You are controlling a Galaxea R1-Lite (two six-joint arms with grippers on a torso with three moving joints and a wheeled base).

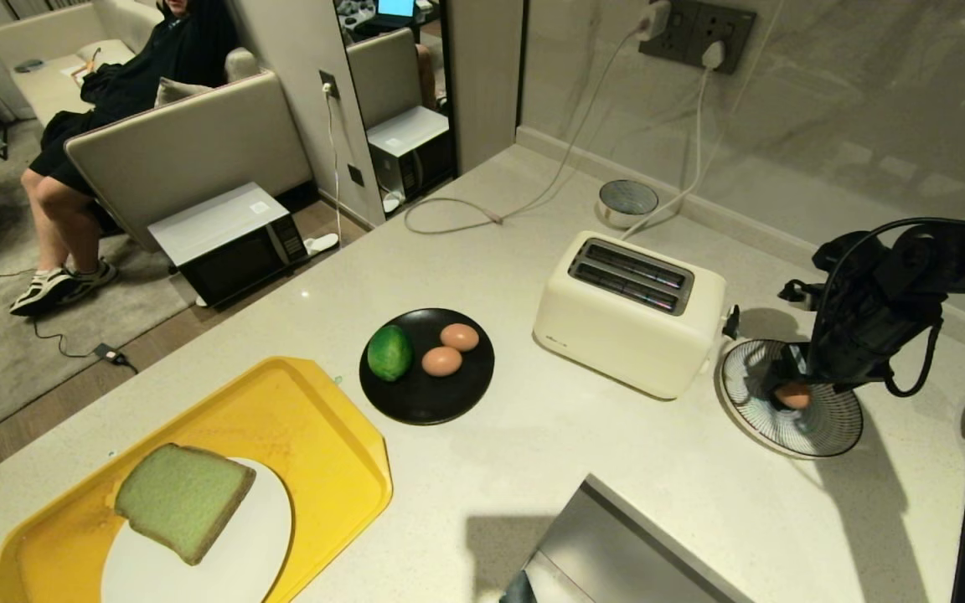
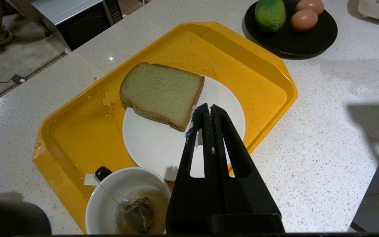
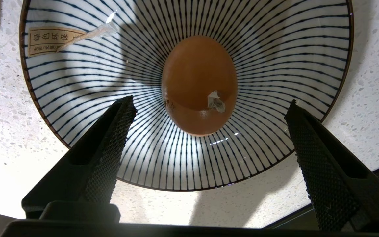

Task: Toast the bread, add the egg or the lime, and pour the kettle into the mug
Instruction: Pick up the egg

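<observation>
1. The right claw (image 3: 209,131) hangs over the striped bowl (image 1: 826,427), its fingers spread wide and holding nothing; the egg (image 3: 199,85) lies loose at the bowl's middle, between the fingers and clear of both.
2. Risk: if the claw rises crookedly, a finger could clip the bowl's rim or nudge the egg, which is round and would roll or crack.
3. Just beside the bowl stands the cream toaster (image 1: 629,314), both slots empty.
4. Further along the bench (image 1: 533,469), a black plate (image 1: 428,402) carries the lime (image 1: 389,352) and two more eggs.
5. The bread (image 2: 161,93) lies untoasted, partly on a white plate (image 2: 156,151) in the yellow tray (image 2: 77,131); the left claw (image 2: 207,108) hangs above it, pressed shut and empty.
6. The mug (image 2: 110,197) in the tray holds a teabag; the kettle is only partly in view.
</observation>
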